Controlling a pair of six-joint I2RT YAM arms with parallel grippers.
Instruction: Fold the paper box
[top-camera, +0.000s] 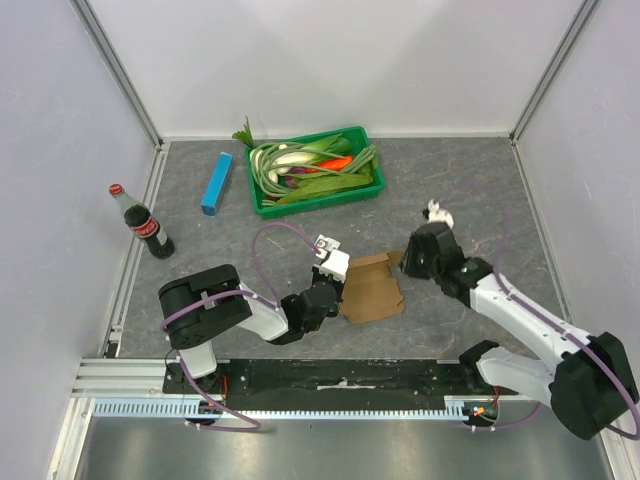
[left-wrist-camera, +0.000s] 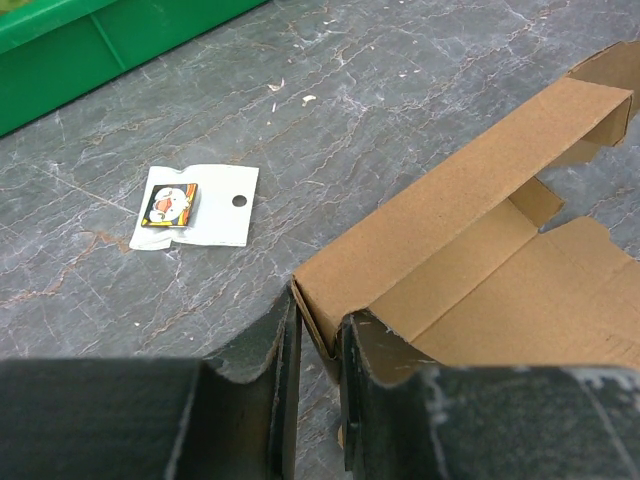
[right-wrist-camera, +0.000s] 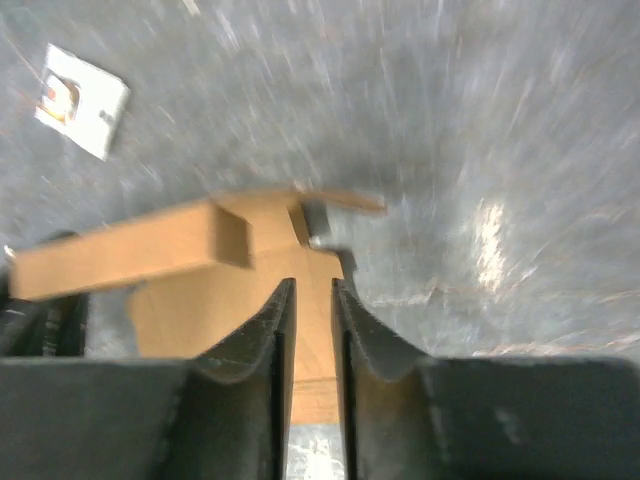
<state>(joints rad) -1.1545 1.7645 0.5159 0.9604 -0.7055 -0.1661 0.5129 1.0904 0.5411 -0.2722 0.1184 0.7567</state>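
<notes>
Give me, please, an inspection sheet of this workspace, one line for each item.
Surface: grey marbled table top, few small white crumbs, no spill seen.
Job's things: paper box, brown cardboard, partly folded, one long wall raised.
Clutter: green tray of vegetables; blue box; cola bottle, upright; white card with sticker.
End effectors: left end effector shut on the box's corner; right end effector nearly closed at a flap, grip unclear, view blurred.
Cables: purple cables loop over both arms, not lying on the box.
Surroundings: white walls, metal frame posts.
</notes>
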